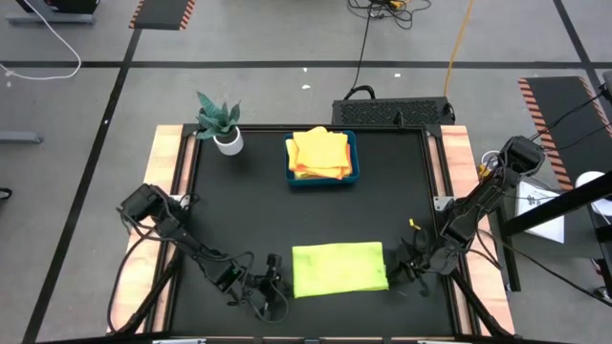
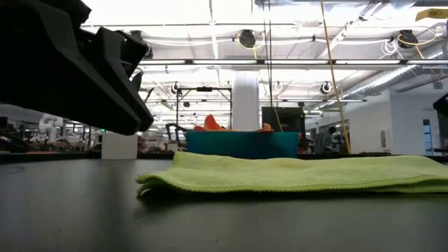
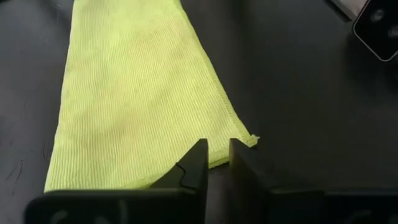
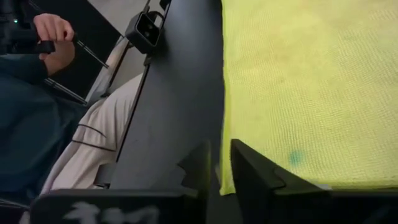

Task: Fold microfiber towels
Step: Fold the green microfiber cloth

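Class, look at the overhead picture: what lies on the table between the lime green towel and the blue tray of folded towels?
Nothing: in the high view the stretch between the lime green towel and the blue tray is bare black table.

Left arm stretched low along table's near left side, left gripper [image 1: 273, 280] down at surface level, fingers [image 3: 194, 167] parted by narrow gap, nothing between. Right arm reaches in low from right edge, right gripper [image 1: 400, 265] at surface level, fingers [image 4: 247, 163] slightly apart, nothing clamped.
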